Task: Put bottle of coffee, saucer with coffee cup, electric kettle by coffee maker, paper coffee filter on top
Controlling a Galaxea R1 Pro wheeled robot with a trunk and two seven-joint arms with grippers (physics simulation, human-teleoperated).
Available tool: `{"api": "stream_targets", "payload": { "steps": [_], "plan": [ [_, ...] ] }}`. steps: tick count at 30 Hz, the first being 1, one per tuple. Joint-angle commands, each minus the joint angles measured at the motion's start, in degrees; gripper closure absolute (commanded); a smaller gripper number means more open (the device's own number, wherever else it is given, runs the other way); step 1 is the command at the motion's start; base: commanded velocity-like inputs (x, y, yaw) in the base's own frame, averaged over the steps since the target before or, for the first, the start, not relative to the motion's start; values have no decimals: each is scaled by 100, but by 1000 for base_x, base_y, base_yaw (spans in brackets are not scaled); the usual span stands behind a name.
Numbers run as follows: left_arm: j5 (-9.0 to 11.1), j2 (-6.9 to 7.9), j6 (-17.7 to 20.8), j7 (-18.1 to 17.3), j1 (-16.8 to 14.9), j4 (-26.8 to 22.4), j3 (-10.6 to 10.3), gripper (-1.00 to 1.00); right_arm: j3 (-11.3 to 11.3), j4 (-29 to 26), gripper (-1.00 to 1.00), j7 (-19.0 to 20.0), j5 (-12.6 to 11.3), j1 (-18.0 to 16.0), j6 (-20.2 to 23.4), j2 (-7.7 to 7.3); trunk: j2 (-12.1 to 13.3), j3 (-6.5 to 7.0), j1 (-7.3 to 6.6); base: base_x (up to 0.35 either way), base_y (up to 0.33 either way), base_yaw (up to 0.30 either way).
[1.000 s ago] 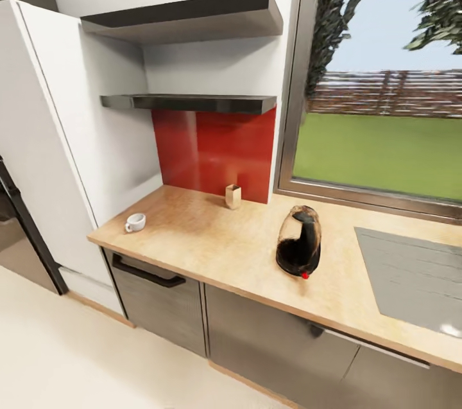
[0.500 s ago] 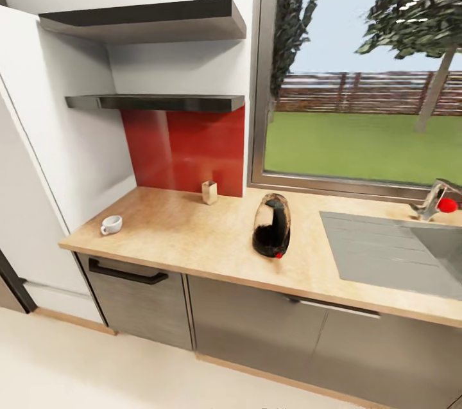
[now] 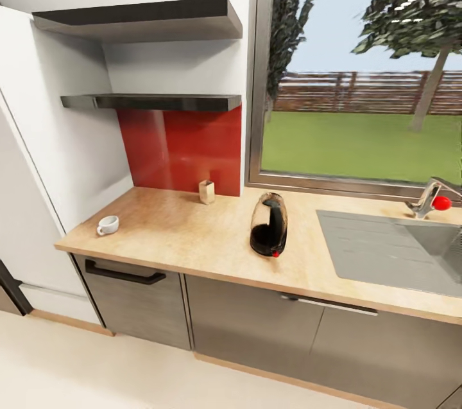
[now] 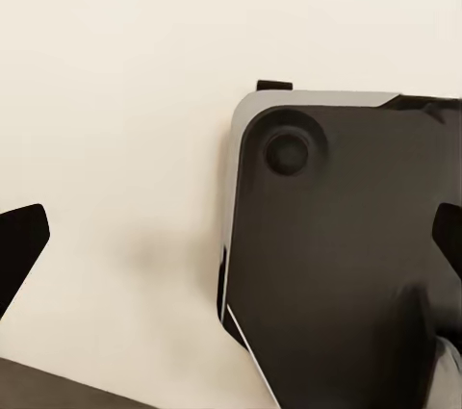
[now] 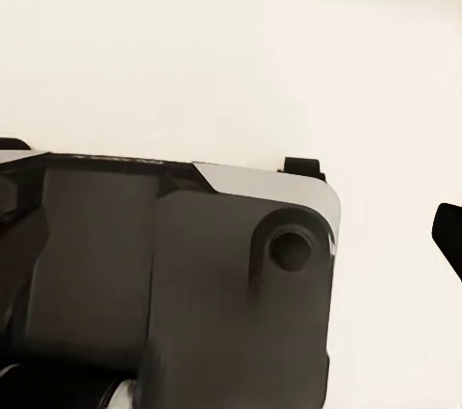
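Observation:
On the wooden countertop [image 3: 192, 242] a black glossy appliance [image 3: 269, 225] with a red button stands near the middle; I cannot tell whether it is the coffee maker or the kettle. A white coffee cup [image 3: 108, 225] sits near the counter's left end. A small tan container [image 3: 206, 192] stands against the red backsplash. Two dark shelves [image 3: 154, 101] hang above, and their top surfaces are hidden from this angle. My left gripper [image 4: 231, 245] and right gripper [image 5: 231, 226] hang low over the floor beside my dark base, both open and holding nothing.
A steel sink [image 3: 391, 248] with a red-knobbed tap [image 3: 433, 200] fills the counter's right part under a large window. A tall white cabinet [image 3: 38, 158] bounds the left side. Grey drawer fronts [image 3: 128, 293] sit below the counter, with pale floor in front.
The whole head view has swung to the right, bringing the sink and tap into the picture. Nothing on the counter has moved.

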Motion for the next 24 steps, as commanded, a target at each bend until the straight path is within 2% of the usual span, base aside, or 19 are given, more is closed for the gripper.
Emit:
{"api": "stream_targets", "payload": {
  "steps": [1,6,12,17,24],
  "plan": [
    [43,-2,-16,16,-4,-1,-51,-100,-56,3,-100,23,50,-5,-19,-2,-13,-14,2,-138,0,-125],
    [43,3,-5,16,-4,4,-46,-100,-65,2,-100,23,46,-5,-19,-6,-13,-29,2,-262,28,-227],
    [48,10,-1,22,-4,-2,-37,-100,-74,-6,-100,8,42,-5,-19,-13,-13,-56,2,-277,169,-258],
    [51,8,-10,18,-8,-3,-36,-100,-75,-7,-100,6,42,-5,-13,-14,-13,-78,2,-66,62,-144],
    [50,4,-12,16,-11,-4,-42,-100,-73,-7,-100,-3,46,-5,-12,-17,-13,-81,2,-5,5,-14]
  ]
}}
